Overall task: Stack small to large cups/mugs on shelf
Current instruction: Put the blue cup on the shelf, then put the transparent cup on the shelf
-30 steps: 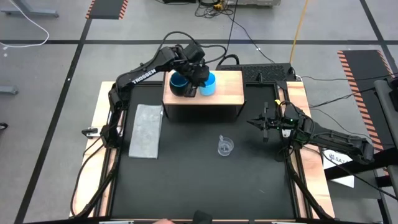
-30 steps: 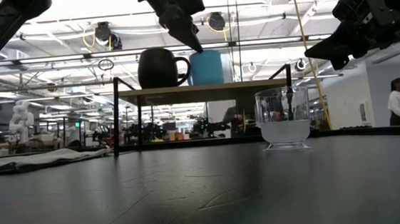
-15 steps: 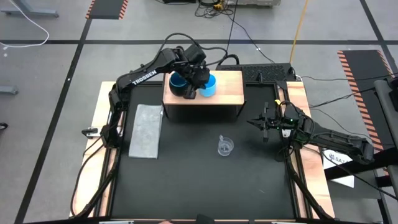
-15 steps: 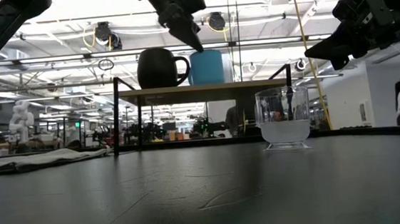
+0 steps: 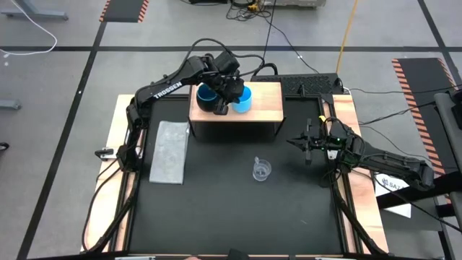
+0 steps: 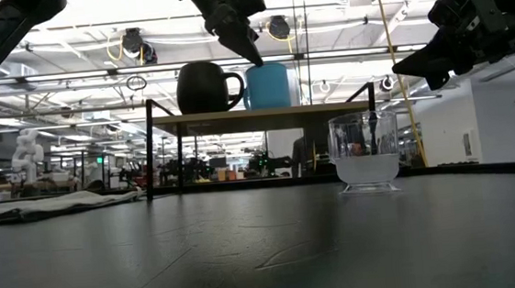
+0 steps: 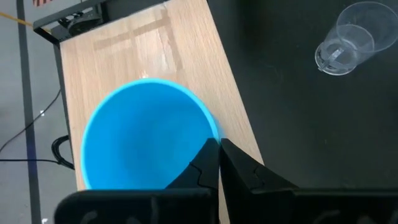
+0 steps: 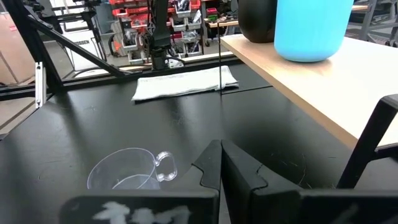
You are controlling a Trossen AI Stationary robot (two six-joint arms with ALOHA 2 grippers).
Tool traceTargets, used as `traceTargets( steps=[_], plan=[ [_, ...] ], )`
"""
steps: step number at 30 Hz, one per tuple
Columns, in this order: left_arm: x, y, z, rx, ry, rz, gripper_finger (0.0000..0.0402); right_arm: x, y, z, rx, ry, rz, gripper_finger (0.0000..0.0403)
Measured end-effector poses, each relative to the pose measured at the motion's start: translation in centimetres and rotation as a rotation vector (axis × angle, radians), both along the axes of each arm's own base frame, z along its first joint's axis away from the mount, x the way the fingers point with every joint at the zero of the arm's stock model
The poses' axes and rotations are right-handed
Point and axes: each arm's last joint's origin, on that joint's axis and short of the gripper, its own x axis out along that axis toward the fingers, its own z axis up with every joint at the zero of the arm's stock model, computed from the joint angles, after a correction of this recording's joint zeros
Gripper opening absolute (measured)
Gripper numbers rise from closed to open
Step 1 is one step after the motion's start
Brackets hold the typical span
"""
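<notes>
The light wooden shelf (image 5: 263, 108) stands at the table's far side on dark legs. The dark navy mug (image 5: 208, 97) and the light-blue cup (image 5: 243, 100) stand upright on it side by side. My left gripper (image 7: 219, 144) is shut and points down at the light-blue cup's rim (image 7: 213, 127), on the side toward the navy mug (image 6: 202, 87). The small clear cup (image 5: 261, 170) stands upright on the black table, in front of the shelf. My right gripper (image 8: 221, 148) is shut and hovers above the table to the right of the clear cup (image 8: 127, 173). My left gripper's shut fingertips (image 6: 253, 60) come slanting from above to the light-blue cup's top rim (image 6: 261, 67). I cannot tell whether they touch it. The cup stands with its base on the shelf (image 6: 264, 116).
A grey folded cloth (image 5: 170, 152) lies flat on the table's left part, in front of the shelf's left end. The black table top (image 5: 238, 209) is bare toward its near edge. Cables and a power strip (image 5: 310, 83) lie behind the shelf.
</notes>
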Motion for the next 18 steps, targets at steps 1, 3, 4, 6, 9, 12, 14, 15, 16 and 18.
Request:
traceTargets(
  steps=[1, 3, 4, 6, 9, 12, 14, 15, 16, 18],
  plan=[
    [-0.04, -0.02, -0.03, -0.002, 0.004, 0.000, 0.0008, 0.00, 0.00, 0.00, 0.000, 0.000, 0.000, 0.0000],
    [-0.10, -0.05, -0.07, -0.006, 0.012, 0.000, 0.0013, 0.00, 0.00, 0.00, 0.000, 0.000, 0.000, 0.0000],
    [-0.10, -0.07, -0.08, -0.007, 0.014, -0.001, 0.0017, 0.00, 0.00, 0.00, 0.000, 0.000, 0.000, 0.0000],
    [-0.12, -0.06, -0.09, -0.008, 0.015, 0.000, 0.0024, 0.00, 0.00, 0.00, 0.000, 0.000, 0.000, 0.0000],
    [-0.13, -0.07, -0.09, -0.008, 0.016, -0.001, 0.0036, 0.00, 0.00, 0.00, 0.000, 0.000, 0.000, 0.0000],
    [-0.13, -0.07, -0.09, -0.008, 0.015, -0.001, 0.0049, 0.00, 0.00, 0.00, 0.000, 0.000, 0.000, 0.0000],
    [-0.13, -0.07, -0.09, -0.008, 0.016, -0.001, 0.0060, 0.00, 0.00, 0.00, 0.000, 0.000, 0.000, 0.0000],
    [-0.13, -0.07, -0.09, -0.008, 0.016, -0.001, 0.0066, 0.00, 0.00, 0.00, 0.000, 0.000, 0.000, 0.0000],
    [-0.12, -0.06, -0.09, -0.007, 0.015, -0.001, 0.0071, 0.00, 0.00, 0.00, 0.000, 0.000, 0.000, 0.0000],
    [-0.12, -0.06, -0.08, -0.005, 0.014, -0.004, 0.0082, 0.00, 0.00, 0.00, 0.001, 0.000, 0.000, 0.0000]
  ],
)
